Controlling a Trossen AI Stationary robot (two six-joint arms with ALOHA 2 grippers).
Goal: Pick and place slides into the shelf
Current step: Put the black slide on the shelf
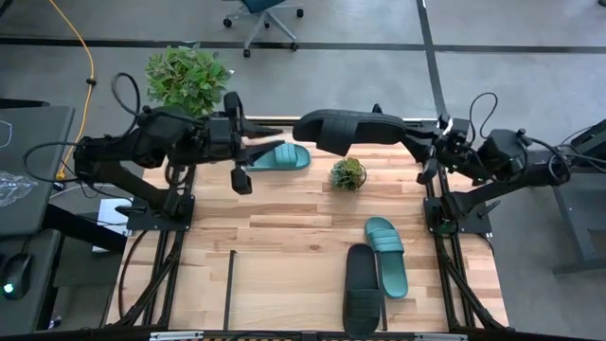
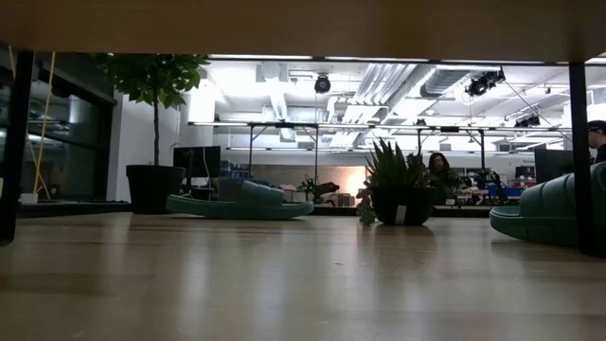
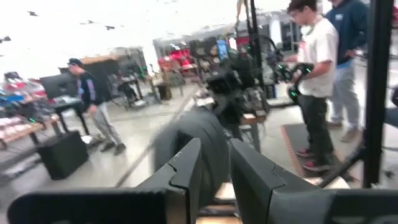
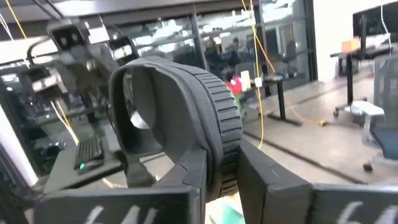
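Observation:
A black slide (image 1: 348,130) hangs in the air over the far part of the light-wood board (image 1: 284,227), between my two arms. My right gripper (image 1: 422,144) is shut on its right end. My left gripper (image 1: 276,135) stands at its left end, its fingers (image 3: 186,168) a narrow gap apart. Whether they touch the slide (image 3: 189,134) I cannot tell. One teal slide (image 1: 280,157) lies on its sole under the left gripper. Another teal slide (image 1: 386,252) and a second black one (image 1: 363,290) lie near the front right. I cannot tell the shelf from this board. My right gripper pinches the black slide's ribbed sole edge (image 4: 221,158) at the end nearest the gripper, between its two fingers. The fingers come level from the table's right side and lie along the slide. The slide reaches out level toward the left arm, lifted clear, its strap (image 4: 134,102) turned sideways.
A small potted plant (image 1: 347,174) stands on the board just near of the lifted slide. A larger plant (image 1: 187,76) stands behind the left arm. Black rods (image 1: 231,284) frame the board. People stand in the room beyond the table (image 3: 314,74).

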